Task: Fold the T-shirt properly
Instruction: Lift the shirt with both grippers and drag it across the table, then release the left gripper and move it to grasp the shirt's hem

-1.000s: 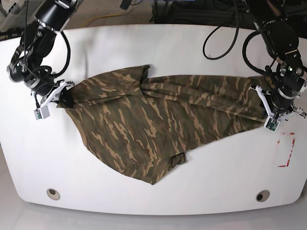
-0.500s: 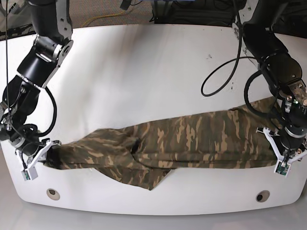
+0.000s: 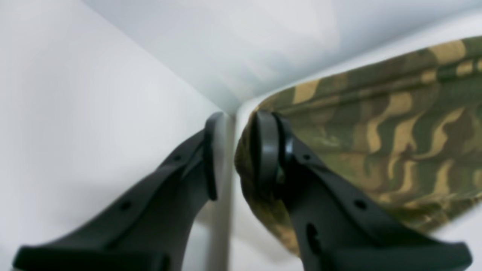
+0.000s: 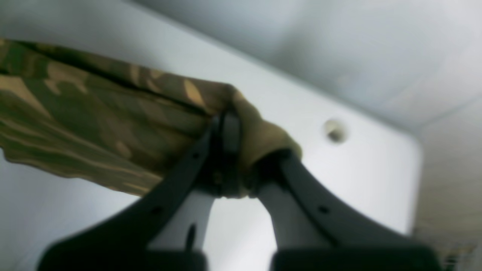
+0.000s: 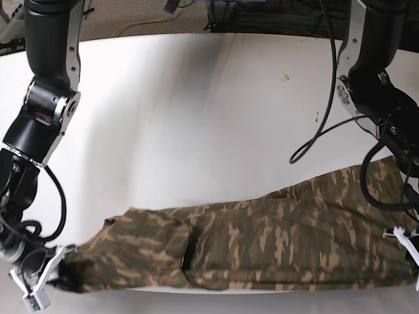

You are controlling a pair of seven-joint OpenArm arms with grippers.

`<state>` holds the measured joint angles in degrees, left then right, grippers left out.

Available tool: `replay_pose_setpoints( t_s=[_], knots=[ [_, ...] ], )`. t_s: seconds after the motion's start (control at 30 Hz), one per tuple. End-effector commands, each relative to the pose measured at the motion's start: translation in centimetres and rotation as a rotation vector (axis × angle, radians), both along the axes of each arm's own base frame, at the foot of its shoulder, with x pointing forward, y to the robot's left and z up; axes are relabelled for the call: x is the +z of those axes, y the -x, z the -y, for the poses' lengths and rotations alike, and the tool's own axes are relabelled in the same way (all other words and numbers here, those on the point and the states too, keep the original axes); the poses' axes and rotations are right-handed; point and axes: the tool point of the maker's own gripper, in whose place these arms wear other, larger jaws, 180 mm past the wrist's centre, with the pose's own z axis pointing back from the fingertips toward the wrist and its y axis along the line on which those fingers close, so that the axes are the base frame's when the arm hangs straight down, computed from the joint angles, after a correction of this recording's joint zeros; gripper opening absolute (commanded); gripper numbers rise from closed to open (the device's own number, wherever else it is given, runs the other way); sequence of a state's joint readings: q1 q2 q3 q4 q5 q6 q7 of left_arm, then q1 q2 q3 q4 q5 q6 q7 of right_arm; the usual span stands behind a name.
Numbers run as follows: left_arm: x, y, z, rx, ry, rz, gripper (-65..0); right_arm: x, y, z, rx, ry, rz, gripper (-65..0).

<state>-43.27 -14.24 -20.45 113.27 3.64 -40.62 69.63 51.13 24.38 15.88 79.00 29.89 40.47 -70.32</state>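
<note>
both arms had lifted the t-shirt off the table, hanging in the air between the grippers. right gripper and left gripper each stayed clamped on cloth, ready for folding.

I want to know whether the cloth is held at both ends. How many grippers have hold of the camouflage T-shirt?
2. The right gripper clamps one bunched end; the left gripper pinches the other end of the T-shirt with a visible gap between its fingers.
</note>
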Motion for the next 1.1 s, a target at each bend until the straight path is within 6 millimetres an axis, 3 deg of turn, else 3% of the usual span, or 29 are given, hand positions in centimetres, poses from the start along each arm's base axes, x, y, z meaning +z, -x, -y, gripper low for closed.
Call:
replay_pose_setpoints(
  t_s=[0.0,0.1,0.23,0.3,0.53,0.73,0.83,0.93,1.07],
  knots=[
    [4.3,0.4,-1.0,0.031,-0.034,0.094,-53.6,5.3,-0.6,0.3,-0.009,0.041,0.108,-65.0],
    [7.9,0.4,-0.9,0.027,-0.062,0.158,-53.6,9.2,-1.2,-0.2,0.005,0.066,0.164,-65.0],
    [10.1,0.9,-1.0,0.032,-0.074,0.205,-53.6,11.1,-1.0,0.4,-0.002,0.088,0.192,-65.0],
    [9.7,0.8,-1.0,0.030,-0.075,0.198,-53.6,10.8,-1.0,0.4,-0.002,0.089,0.187,-65.0],
    [4.2,0.6,-0.4,0.018,-0.093,0.077,-53.7,3.0,0.4,2.5,-0.035,0.034,0.057,-65.0],
    [-3.8,0.5,0.5,-0.010,-0.071,-0.101,-63.1,-3.9,3.1,3.1,-0.053,0.014,-0.044,-65.0],
    [-8.6,1.0,1.4,-0.032,-0.046,-0.208,-63.3,-7.8,5.1,3.3,-0.072,-0.013,-0.102,-65.0],
    [-12.4,2.1,1.3,-0.034,-0.036,-0.295,-63.5,-10.5,6.7,3.1,-0.086,-0.033,-0.138,-65.0],
    [-17.1,3.5,2.5,-0.068,0.057,-0.349,-63.1,-13.7,8.9,2.4,-0.084,-0.035,-0.197,-65.0]
  ],
)
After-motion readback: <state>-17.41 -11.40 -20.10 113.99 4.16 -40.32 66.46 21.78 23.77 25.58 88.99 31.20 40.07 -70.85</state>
